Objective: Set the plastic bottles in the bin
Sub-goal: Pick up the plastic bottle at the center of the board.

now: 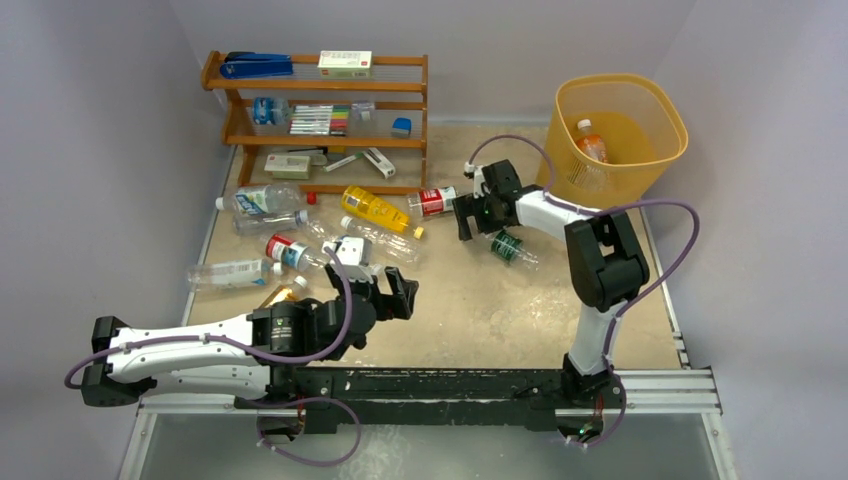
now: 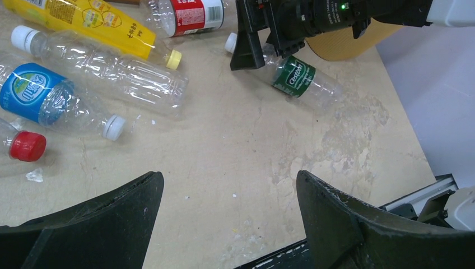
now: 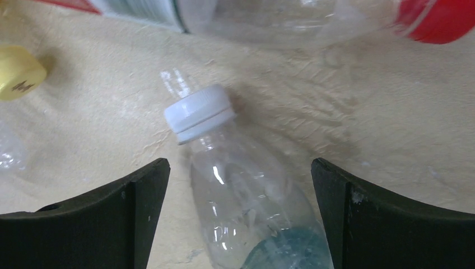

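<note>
I note a scuffed beige table (image 1: pixel 480 300) and grey walls (image 1: pixel 100 150). Bin (image 1: pixel 645 125), far right, holds one orange bottle (image 1: pixel 592 143). Left gripper (image 2: pixel 228 179) and right gripper (image 3: pixel 240 168) both gape wide.

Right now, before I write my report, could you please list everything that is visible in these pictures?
Bin: one, yellow-orange, far right of the table.
Bottle in the bin: one, amber, white cap.
Green-label bottle: one, clear, lying right of centre.
Other bottles: about nine, clear, yellow or amber, lying left of centre.
Shelf: one, brown wood, far left, holding pens and small boxes.
Table: one, beige.
Arms: two, black and white, near edge.
Left gripper: black, open above bare table.
Right gripper: black, open, fingers either side of the green-label bottle's neck.
</note>
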### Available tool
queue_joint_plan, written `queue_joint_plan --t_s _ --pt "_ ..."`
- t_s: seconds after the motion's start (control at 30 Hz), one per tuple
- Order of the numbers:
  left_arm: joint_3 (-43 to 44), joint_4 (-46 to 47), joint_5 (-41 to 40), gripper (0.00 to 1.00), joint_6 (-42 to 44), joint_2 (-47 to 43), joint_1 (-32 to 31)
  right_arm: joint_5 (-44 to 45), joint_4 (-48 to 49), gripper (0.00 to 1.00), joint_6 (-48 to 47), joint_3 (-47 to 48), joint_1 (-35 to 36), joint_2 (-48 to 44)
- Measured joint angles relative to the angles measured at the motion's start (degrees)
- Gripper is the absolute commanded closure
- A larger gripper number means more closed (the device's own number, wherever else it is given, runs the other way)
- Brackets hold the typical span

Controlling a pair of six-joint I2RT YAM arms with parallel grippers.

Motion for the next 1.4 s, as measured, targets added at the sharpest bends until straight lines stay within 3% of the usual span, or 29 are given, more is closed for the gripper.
queue_joint_plan --t_s 0.23,0.47,0.8,1.4 --pt "-0.1 0.1 0.2 0.12 -0.3 0.0 0.0 0.5 2.4 0.22 1.9 -3.4 4.2 -2.1" --pt "-0.9 0.8 0.7 0.11 -0.3 -0.6 0.0 0.6 2.6 0.58 3.8 -4.7 6.2 -2.8" --pt "-1.0 0.5 0.8 0.11 -0.5 -2.5 0.0 -0.5 -2.4 0.62 5.0 -3.0 6.2 -6.8" --pt "-2.0 -0.1 1.1 0.11 -1.7 -4.1 0.0 1.6 -16.2 0.60 4.9 22.9 5.3 -14.7"
